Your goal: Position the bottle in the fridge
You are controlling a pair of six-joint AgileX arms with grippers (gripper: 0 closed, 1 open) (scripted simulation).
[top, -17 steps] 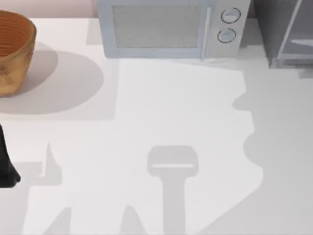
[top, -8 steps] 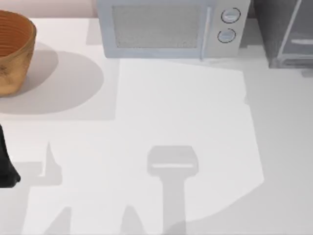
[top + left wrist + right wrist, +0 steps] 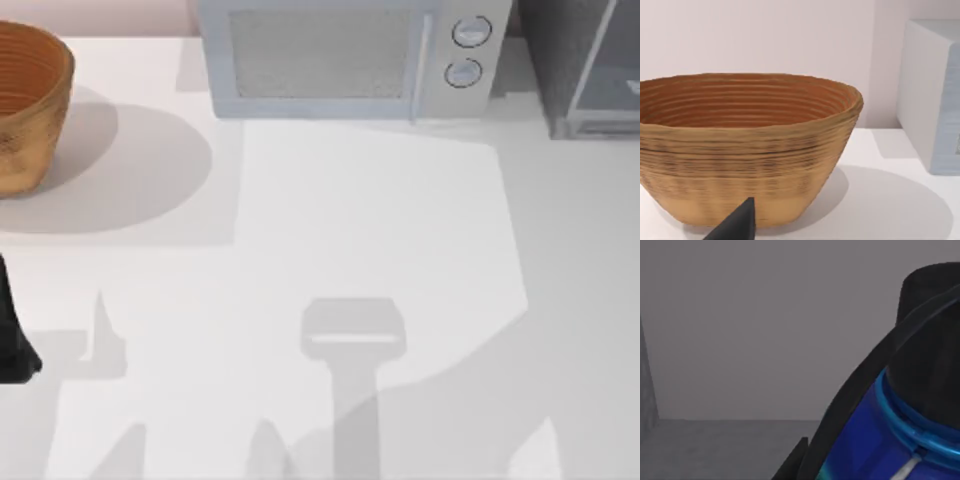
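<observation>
The bottle [image 3: 875, 440] sits very close in the right wrist view, with a round black cap [image 3: 930, 340] above a blue shoulder. My right gripper [image 3: 840, 450] is shut on it, and a dark finger [image 3: 812, 452] lies along its side. Behind the bottle are a plain dark grey wall and a grey floor. The fridge [image 3: 585, 60], a dark grey box with a pale framed glassy door, stands at the table's back right corner. My left arm [image 3: 12, 340] is parked at the table's left edge.
A light grey microwave [image 3: 345, 55] with two round dials stands at the back middle. A woven brown basket [image 3: 25, 105] sits at the back left, and it also shows as the basket [image 3: 745, 150] right in front of the left wrist camera. The table's middle carries shadows.
The large shadow on the right side of the table has spread farther across the front. The left arm, basket and microwave have not moved.
</observation>
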